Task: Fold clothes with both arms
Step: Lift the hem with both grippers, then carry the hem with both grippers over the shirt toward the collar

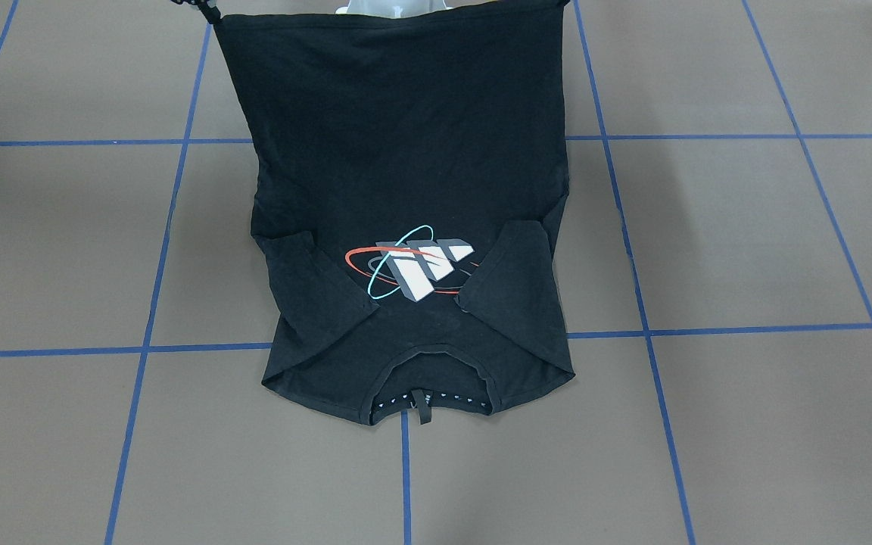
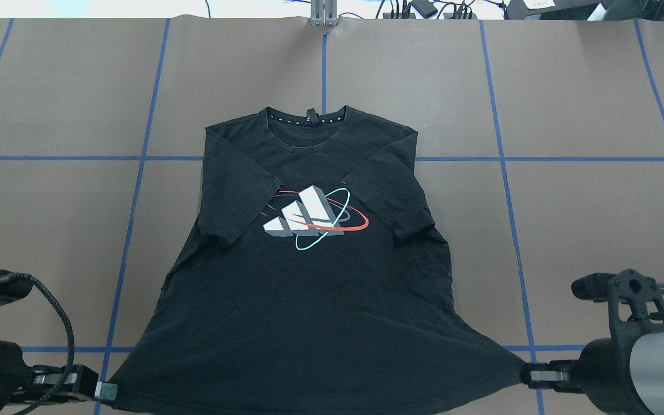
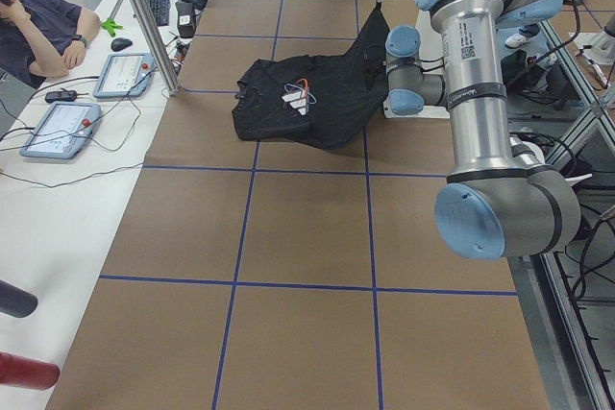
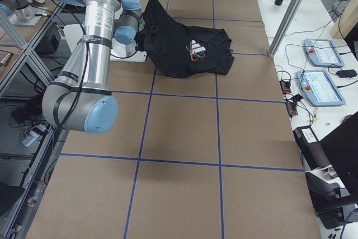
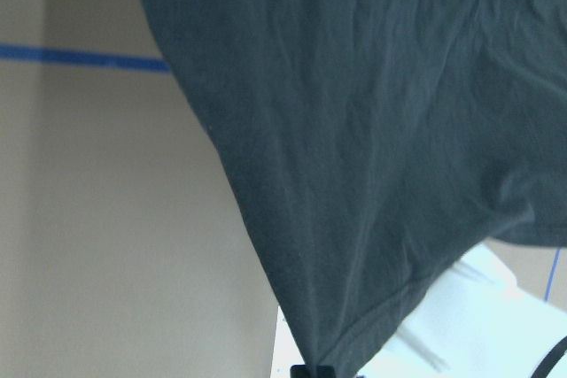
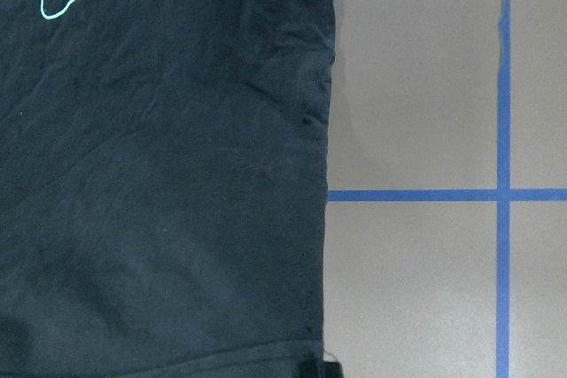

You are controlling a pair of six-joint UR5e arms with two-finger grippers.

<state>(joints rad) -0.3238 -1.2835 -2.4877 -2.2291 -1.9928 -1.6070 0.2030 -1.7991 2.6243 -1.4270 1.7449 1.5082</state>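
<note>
Overhead exterior view has the black T-shirt lying print-up on the counter, sleeves folded inward and collar at the far side. Its near hem is raised and pulled taut. The left tool is clamped on one hem corner, the right tool on the other.

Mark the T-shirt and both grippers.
T-shirt (image 2: 309, 288): overhead view, on the plain black front below the print.
Left gripper (image 2: 105, 391): overhead view, between its fingertips, at a hem corner.
Right gripper (image 2: 531, 376): overhead view, between its fingertips, at the other hem corner.
</note>
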